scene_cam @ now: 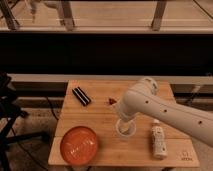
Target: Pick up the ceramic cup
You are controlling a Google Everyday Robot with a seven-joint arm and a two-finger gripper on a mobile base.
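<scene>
cup: the ceramic cup sits upright on the counter, between the orange plate and the white bottle
gripper: the gripper points straight down, right at the cup's rim; the wrist hides it, so can't tell if it's apart or clamped
why: probably a top-down approach since there's no handle
stage: looks not lifted yet
</scene>
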